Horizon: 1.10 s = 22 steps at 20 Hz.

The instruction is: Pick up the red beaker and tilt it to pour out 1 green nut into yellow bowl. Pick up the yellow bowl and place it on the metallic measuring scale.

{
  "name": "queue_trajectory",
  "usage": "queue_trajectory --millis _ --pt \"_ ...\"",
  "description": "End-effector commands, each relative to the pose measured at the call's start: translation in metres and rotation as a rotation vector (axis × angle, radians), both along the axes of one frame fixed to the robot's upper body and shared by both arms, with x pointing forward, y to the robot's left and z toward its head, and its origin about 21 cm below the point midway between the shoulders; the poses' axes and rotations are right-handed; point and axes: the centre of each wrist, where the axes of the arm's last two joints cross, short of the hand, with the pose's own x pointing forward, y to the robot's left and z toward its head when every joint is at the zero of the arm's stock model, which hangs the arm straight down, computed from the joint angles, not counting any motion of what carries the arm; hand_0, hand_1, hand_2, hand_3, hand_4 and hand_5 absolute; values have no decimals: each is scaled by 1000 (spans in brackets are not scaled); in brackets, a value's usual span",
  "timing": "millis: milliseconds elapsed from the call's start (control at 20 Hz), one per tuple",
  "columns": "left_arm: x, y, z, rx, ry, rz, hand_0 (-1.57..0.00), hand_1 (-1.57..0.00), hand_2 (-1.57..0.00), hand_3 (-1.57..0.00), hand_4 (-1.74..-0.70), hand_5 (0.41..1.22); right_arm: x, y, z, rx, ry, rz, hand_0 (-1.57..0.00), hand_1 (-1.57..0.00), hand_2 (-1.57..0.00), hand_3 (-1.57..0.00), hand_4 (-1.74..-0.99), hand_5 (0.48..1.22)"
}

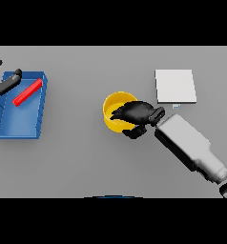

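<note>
The yellow bowl (113,111) stands near the table's middle. My right hand (137,114) lies over its right rim, fingers curled into the bowl and the thumb outside its near wall, pinching the rim. The hand hides part of the bowl's inside, and I see no green nut. The red beaker (28,92) lies on its side in a blue tray (20,129) at the left. My left hand (5,84) hovers at the tray's far left corner, fingers straight, apart from the beaker. The metallic scale (175,86), a pale square plate, sits behind and to the right of the bowl.
The blue tray has raised walls and holds only the beaker. My right forearm (189,143) stretches from the lower right corner toward the bowl, crossing the table just in front of the scale.
</note>
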Motion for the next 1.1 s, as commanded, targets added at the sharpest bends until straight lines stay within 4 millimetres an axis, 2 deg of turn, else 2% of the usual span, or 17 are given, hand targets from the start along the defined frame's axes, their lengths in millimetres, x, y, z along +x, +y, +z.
queue_trajectory --millis 0,50,150,200,350,450,550,900,950,1050 --pt "0 -3 0 3 -3 -7 1 1 1 1 -789 710 0 0 -2 6 0 6 -455 -407 -349 -322 -1363 957" --pt "-1 -1 0 8 0 -3 1 1 1 1 -788 710 1 -1 -1 10 1 15 -678 -640 -594 -572 -1435 1010" --pt "-2 1 -2 2 1 2 1 1 1 1 -787 707 -1 1 2 8 9 22 -999 -975 -945 -792 -1540 1086" --pt "-1 4 2 5 -2 0 1 1 1 1 -787 707 2 -3 2 11 17 36 -1114 -1094 -1071 -882 -1578 1113" --pt "3 2 4 15 4 4 1 1 1 1 -784 711 4 -4 3 20 40 36 -1337 -1327 -1246 -1066 -1658 1166" --pt "2 3 3 16 0 -3 1 1 1 1 -782 710 3 0 6 1 44 26 -1421 -1415 -1323 -1130 -1688 1186" --pt "0 3 0 6 -1 -14 1 1 1 1 -786 707 3 -5 8 4 47 19 -1475 -1471 -1353 -1185 -1707 1198" --pt "-1 -2 2 24 -10 -20 1 1 1 1 -770 705 6 -17 48 13 11 -22 -1551 -1550 -1481 -1157 -1734 1216" --pt "-1 3 1 16 -6 -10 1 1 1 1 -776 702 4 -16 52 11 -2 -33 -1555 -1554 -1491 -1153 -1735 1217" --pt "4 0 7 4 -12 -13 1 1 1 1 -782 702 1 -23 63 8 -25 -46 -1561 -1560 -1433 -1215 -1737 1219"
